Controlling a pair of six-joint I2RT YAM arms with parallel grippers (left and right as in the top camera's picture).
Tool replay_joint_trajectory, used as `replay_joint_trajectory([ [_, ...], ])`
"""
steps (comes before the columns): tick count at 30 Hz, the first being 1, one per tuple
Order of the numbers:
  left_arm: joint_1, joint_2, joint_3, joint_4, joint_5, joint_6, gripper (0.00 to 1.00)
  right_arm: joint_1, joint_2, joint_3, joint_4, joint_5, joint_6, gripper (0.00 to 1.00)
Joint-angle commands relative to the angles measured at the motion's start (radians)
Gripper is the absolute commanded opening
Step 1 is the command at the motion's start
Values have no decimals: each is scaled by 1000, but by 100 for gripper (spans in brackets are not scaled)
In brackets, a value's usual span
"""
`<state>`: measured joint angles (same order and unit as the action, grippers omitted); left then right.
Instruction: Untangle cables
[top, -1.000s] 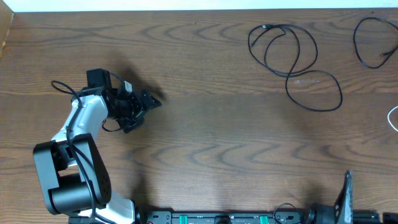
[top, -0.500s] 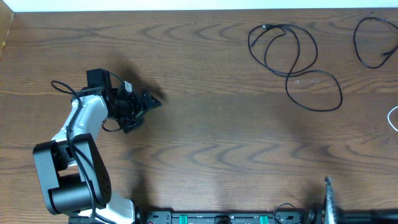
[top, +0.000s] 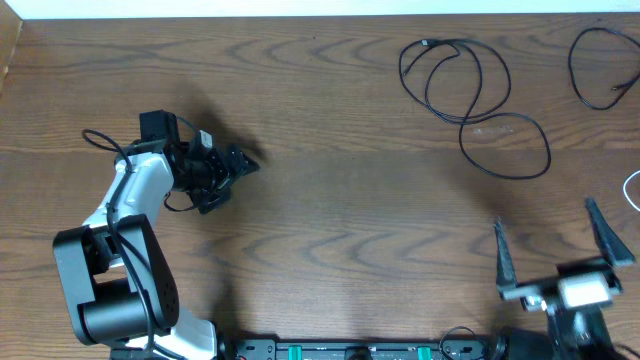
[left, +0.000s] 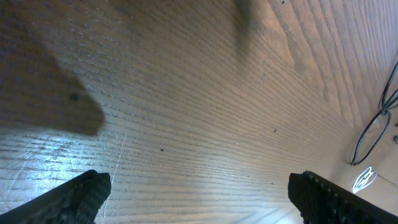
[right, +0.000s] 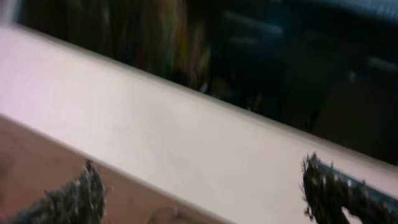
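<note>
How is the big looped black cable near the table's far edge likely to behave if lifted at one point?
Probably floppy: the black cable lies in thin, loose overlapping loops, so a lifted point would likely drag the rest behind it. Probably light, being so thin. The crossing loops may snag on one another rather than slide free on the table.
</note>
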<state>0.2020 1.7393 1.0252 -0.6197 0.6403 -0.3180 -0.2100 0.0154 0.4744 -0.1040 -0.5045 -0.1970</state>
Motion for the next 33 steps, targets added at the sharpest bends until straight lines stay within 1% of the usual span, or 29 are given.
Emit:
replay_joint_trajectory([
  [1, 5, 4, 5, 0, -10, -2, 98, 4, -9, -107, 77, -4, -6, 99],
  [8, 5, 4, 5, 0, -10, -2, 98, 4, -10, -312, 267, -46, -6, 99],
  [15, 5, 4, 5, 0, -10, -2, 98, 4, -10, -424, 381, -48, -6, 99],
  [19, 5, 4, 5, 0, -10, -2, 98, 4, -10, -469, 387, -48, -6, 99],
  [26, 5, 4, 5, 0, -10, -2, 98, 4, -11, -469, 344, -48, -7, 99],
  [30, 5, 4, 5, 0, -10, -2, 98, 4, -11, -469, 226, -44, -48, 99],
  [33, 5, 4, 5, 0, -10, -2, 98, 4, -11, -469, 187, -44, -74, 99],
])
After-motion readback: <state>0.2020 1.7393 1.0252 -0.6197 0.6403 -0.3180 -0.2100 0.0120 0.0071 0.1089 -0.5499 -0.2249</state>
